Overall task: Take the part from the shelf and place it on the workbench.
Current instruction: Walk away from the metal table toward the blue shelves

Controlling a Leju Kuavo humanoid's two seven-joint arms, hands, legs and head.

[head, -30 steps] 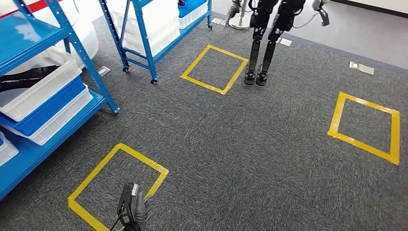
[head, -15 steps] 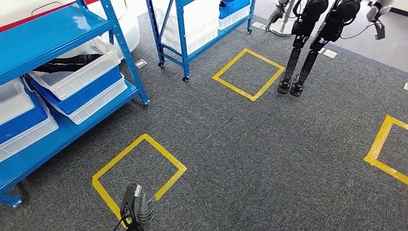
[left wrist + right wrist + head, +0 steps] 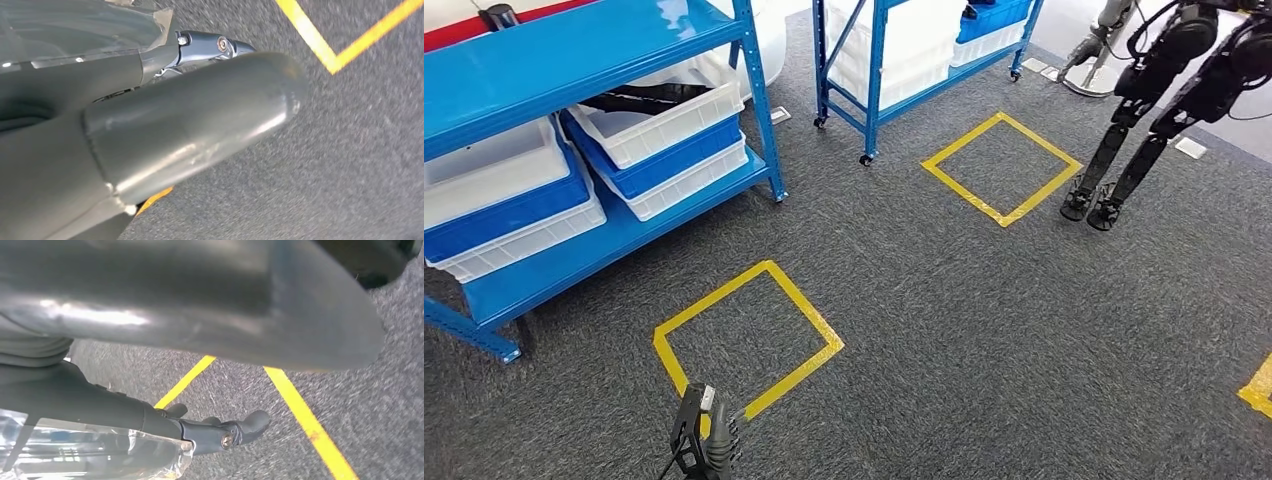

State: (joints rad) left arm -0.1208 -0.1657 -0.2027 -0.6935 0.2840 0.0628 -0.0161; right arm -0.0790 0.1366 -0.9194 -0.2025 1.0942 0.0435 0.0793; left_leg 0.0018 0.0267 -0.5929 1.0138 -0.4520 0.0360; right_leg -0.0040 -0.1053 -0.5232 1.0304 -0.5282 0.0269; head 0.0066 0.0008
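Observation:
A long black part (image 3: 649,97) lies in a white bin (image 3: 664,125) on the lower level of the blue shelf (image 3: 614,45) at the upper left of the head view. My left hand (image 3: 704,445) hangs low over the carpet, well short of the shelf. In the left wrist view, the left hand (image 3: 190,125) shows its thick grey thumb and a dark finger (image 3: 215,45) with nothing held. My right hand (image 3: 165,425) hangs over the carpet too, its fingers (image 3: 235,432) stretched out and empty.
More white and blue bins (image 3: 504,195) fill the near shelf. A second blue rack on wheels (image 3: 874,80) stands behind it. Another humanoid robot's dark legs (image 3: 1139,140) stand at the right. Yellow tape squares (image 3: 744,340) (image 3: 1004,165) mark the grey carpet.
The whole picture has shifted right: my view has turned left toward the shelf, which now shows more fully. Both hands still hang empty.

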